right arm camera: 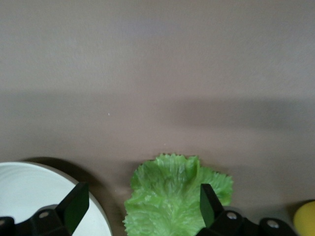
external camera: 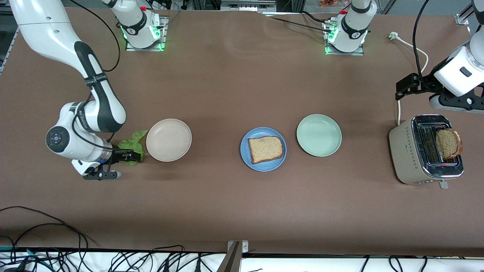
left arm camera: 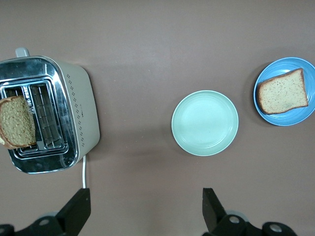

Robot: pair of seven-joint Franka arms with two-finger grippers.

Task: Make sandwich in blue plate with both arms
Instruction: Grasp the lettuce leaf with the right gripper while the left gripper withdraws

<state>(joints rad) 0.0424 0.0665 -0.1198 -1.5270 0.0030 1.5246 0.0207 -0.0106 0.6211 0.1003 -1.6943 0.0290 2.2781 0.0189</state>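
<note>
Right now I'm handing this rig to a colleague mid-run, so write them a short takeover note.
Right gripper: open, low over the lettuce leaf beside the cream plate, nothing held.
Left gripper: open, empty, up above the table by the toaster.
Done: one bread slice lies on the blue plate.
Left: lettuce onto that slice, then the second slice, standing in the toaster, on top.

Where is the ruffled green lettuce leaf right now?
The ruffled green lettuce leaf lies on the brown table beside the cream-white plate, at the right arm's end, under the open right gripper.
</note>
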